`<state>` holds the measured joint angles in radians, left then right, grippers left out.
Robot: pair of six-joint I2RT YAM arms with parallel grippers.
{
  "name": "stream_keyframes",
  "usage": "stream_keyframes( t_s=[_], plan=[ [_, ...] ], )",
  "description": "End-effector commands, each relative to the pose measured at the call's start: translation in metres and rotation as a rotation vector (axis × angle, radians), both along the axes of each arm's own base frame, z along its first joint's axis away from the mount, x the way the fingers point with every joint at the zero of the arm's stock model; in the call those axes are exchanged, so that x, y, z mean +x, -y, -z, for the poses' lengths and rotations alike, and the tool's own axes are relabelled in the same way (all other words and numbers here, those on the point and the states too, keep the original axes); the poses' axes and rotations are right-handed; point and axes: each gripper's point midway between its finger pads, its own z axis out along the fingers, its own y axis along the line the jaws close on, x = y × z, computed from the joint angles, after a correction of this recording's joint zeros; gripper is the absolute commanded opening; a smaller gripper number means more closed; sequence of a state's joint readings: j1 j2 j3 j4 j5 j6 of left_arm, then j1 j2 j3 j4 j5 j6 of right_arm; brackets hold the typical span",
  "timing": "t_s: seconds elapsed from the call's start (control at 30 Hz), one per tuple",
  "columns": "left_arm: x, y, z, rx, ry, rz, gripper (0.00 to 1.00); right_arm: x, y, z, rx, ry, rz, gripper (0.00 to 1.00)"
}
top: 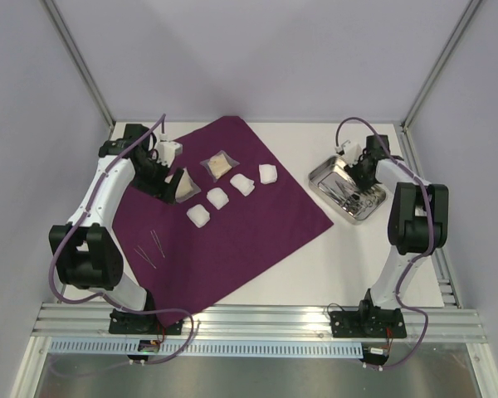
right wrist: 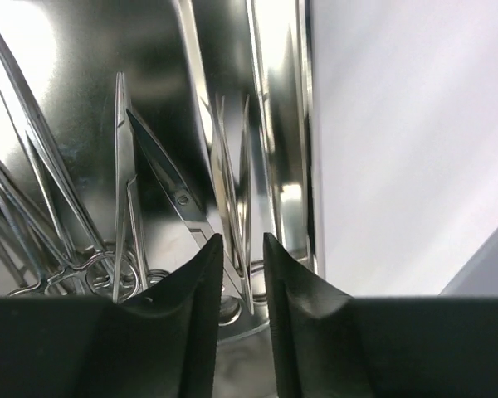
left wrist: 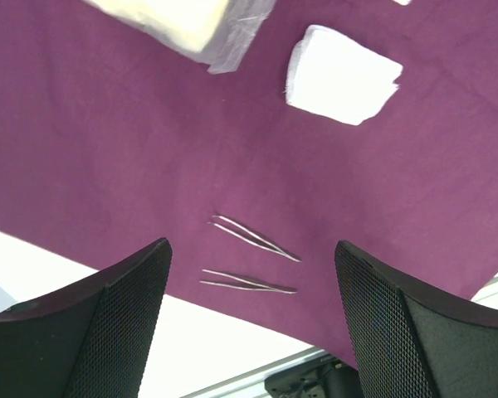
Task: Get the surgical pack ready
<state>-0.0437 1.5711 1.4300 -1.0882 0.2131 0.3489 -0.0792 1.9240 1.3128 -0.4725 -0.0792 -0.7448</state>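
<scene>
Purple cloth point(top: 249, 236) carries gauze pads point(top: 218, 197), packets point(top: 218, 166) and tweezers point(left wrist: 253, 236) under the wide-open left gripper point(left wrist: 251, 249); right gripper point(right wrist: 242, 245) fingers nearly meet over forceps point(right wrist: 183, 203) in the steel tray point(top: 322, 175), grip unclear

Left gripper point(left wrist: 251, 244) spread wide above the purple cloth point(left wrist: 108, 149).
Two thin forceps point(left wrist: 253, 238) lie between its fingers, toward the worktop's near edge; a gauze pad point(left wrist: 342, 76) and a tan packet point(left wrist: 183, 21) lie beyond.

White table point(top: 315, 274), aluminium frame rail point(top: 257, 319)

White table point(top: 315, 274), purple cloth point(top: 232, 240) spread across left, steel tray point(top: 325, 178) at right
</scene>
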Motion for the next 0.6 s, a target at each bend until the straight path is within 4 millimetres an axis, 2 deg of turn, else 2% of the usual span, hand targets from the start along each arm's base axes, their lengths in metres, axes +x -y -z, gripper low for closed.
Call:
stream_keyframes(
  t_s=[0.0,0.13,0.2,0.23,0.27,0.3,0.33,0.37,0.4,0.43,0.47,0.57],
  plan=[
    [0.001,-0.01,-0.013,0.048,0.05,-0.064,0.89,0.014,-0.007,-0.063,0.011,0.125,0.015,0.31],
    [-0.009,-0.042,-0.005,0.204,0.022,-0.216,0.82,0.015,-0.013,-0.095,0.016,0.179,0.073,0.33],
    [-0.012,-0.046,-0.003,0.217,0.029,-0.266,0.81,0.016,-0.016,-0.109,0.026,0.223,0.123,0.34],
    [-0.011,-0.046,-0.006,0.204,0.048,-0.329,0.81,0.012,-0.011,-0.123,0.023,0.258,0.208,0.34],
    [-0.009,-0.044,-0.009,0.187,0.063,-0.366,0.75,0.01,-0.01,-0.13,0.021,0.277,0.247,0.34],
    [-0.004,-0.047,-0.013,0.184,0.1,-0.432,0.7,0.011,-0.022,-0.137,0.017,0.306,0.262,0.34],
    [-0.002,-0.05,-0.017,0.182,0.124,-0.496,0.65,0.005,-0.012,-0.147,-0.037,0.341,0.35,0.34],
    [-0.003,-0.051,-0.023,0.158,0.152,-0.592,0.63,0.0,-0.014,-0.158,-0.021,0.381,0.433,0.34],
    [-0.006,-0.053,-0.023,0.16,0.155,-0.634,0.61,-0.006,-0.023,-0.162,-0.022,0.393,0.469,0.34],
    [-0.009,-0.057,-0.023,0.174,0.151,-0.68,0.61,-0.012,-0.021,-0.168,-0.043,0.412,0.528,0.34],
    [-0.01,-0.056,-0.017,0.165,0.119,-0.739,0.6,-0.017,-0.033,-0.179,0.024,0.445,0.576,0.34],
    [-0.03,-0.048,0.006,0.161,-0.022,-0.804,0.57,-0.036,-0.057,-0.176,0.143,0.461,0.598,0.34]
  ],
)
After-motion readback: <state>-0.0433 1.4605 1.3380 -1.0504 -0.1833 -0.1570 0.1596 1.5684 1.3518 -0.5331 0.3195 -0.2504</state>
